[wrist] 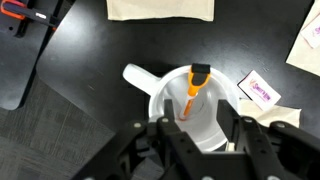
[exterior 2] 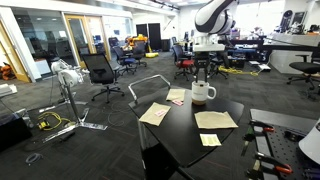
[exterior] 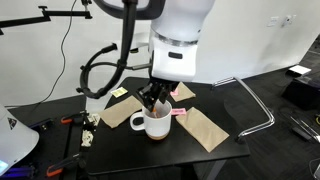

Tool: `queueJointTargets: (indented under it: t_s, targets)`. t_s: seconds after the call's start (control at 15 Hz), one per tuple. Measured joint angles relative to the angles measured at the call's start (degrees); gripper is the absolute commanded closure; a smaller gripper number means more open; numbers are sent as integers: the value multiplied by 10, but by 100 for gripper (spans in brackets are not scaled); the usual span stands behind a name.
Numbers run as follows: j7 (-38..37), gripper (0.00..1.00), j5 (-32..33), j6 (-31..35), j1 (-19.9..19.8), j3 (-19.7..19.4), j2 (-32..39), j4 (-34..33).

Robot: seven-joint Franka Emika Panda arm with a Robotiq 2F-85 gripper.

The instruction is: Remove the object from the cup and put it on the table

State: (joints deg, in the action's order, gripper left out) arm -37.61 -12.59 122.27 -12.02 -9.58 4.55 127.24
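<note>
In the wrist view the tool [wrist: 200, 150] is shown partly open and empty, just above a white mug [wrist: 215, 105]. An orange stick [wrist: 190, 95] is leaned inside the mug, ungripped. The black table [wrist: 120, 45] lies beneath. Both lifting out and placing are judged undone.

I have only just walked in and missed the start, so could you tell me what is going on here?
The robot's gripper hangs right over the white cup on the black table, with its jaws open and nothing in them. The orange stick sits inside the cup, not yet grasped. Tan paper pieces and a small pink item lie on the table beside the cup.
</note>
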Motion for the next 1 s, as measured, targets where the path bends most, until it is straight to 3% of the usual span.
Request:
queueJointTargets:
  t_s: [1.0]
  targets:
    - [1, 51, -1, 0, 17, 0, 27, -3]
